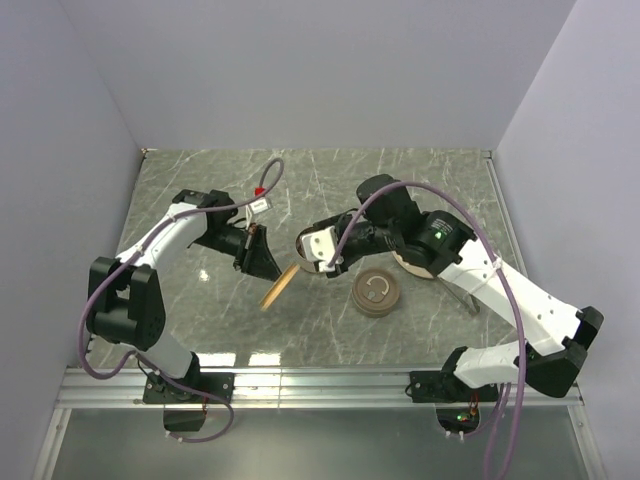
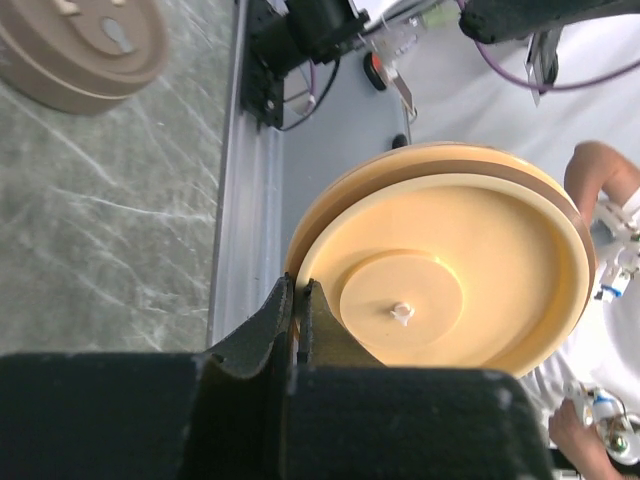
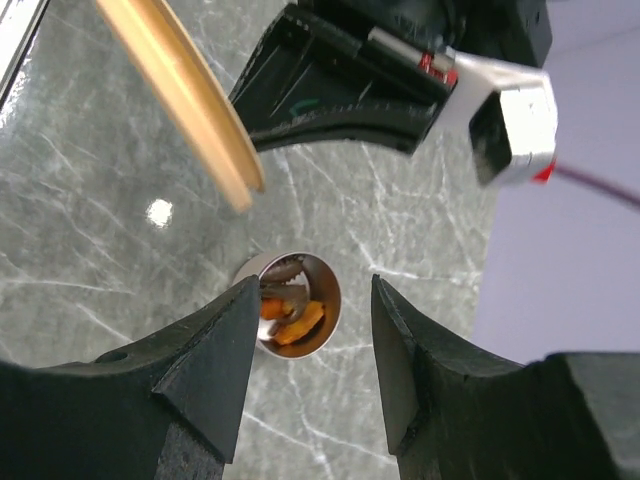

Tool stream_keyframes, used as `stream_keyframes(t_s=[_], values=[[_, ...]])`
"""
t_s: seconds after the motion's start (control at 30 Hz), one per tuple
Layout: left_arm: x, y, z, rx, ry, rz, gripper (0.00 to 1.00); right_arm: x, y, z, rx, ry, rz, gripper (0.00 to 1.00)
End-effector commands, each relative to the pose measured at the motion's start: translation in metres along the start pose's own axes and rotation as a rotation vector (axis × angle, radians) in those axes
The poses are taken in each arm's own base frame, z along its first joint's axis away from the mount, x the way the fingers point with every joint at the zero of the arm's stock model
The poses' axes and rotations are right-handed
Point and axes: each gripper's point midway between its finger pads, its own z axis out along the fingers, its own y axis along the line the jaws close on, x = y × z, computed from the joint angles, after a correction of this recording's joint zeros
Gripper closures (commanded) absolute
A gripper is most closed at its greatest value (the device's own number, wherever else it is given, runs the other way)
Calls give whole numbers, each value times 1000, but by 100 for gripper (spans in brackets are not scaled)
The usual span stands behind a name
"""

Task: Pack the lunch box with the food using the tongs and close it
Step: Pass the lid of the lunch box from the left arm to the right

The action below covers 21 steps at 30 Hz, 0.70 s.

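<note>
The lunch box [image 3: 296,305], a small round steel cup, stands on the marble table with the food [image 3: 298,321] in it: orange chunks and dark brown bits. My right gripper [image 3: 313,290] hovers straight above it, open and holding nothing. In the top view that gripper [image 1: 326,260] hides the box. My left gripper [image 2: 297,300] is shut on the rim of a tan round inner lid [image 2: 450,280], which hangs tilted on edge above the table [image 1: 281,286], left of the right gripper. The thin silver tongs [image 1: 465,298] lie on the table by the right forearm.
A brown round outer lid [image 1: 377,293] lies flat just right of centre and also appears at the upper left of the left wrist view [image 2: 85,45]. A pale pink plate [image 1: 408,266] peeks out from under the right arm. Grey walls enclose three sides.
</note>
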Motion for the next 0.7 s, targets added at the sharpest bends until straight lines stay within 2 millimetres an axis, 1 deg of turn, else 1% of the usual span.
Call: stream_keyframes(t_s=[0.0, 0.03, 0.07, 0.17, 0.2, 0.27, 0.3, 0.4, 0.43, 0.53, 0.67], values=[[2, -21, 6, 38, 9, 9, 100, -21, -3, -8, 35, -29, -121, 44], [2, -21, 6, 38, 9, 6, 100, -24, -2, -8, 29, -34, -133, 44], [2, -21, 7, 41, 7, 3, 100, -29, 5, -5, 8, -42, -147, 44], [1, -21, 7, 48, 4, -6, 100, -36, 16, -3, -19, -45, -184, 44], [1, -21, 7, 50, 2, -6, 100, -40, 24, -1, -33, -50, -205, 45], [1, -21, 7, 51, 1, -5, 100, -44, 30, -1, -34, -58, -225, 46], [0, -22, 7, 53, -2, 1, 100, -49, 36, -1, -34, -75, -242, 46], [0, -25, 8, 65, -14, 7, 100, -52, 40, 2, -5, -87, -257, 49], [0, -25, 8, 67, -13, 11, 100, -56, 43, 5, -4, -99, -268, 52], [-1, -27, 8, 70, -17, 17, 100, -59, 40, 12, 50, -99, -274, 56], [0, -28, 8, 70, -18, 26, 100, -63, 25, 14, 139, -97, -263, 58]])
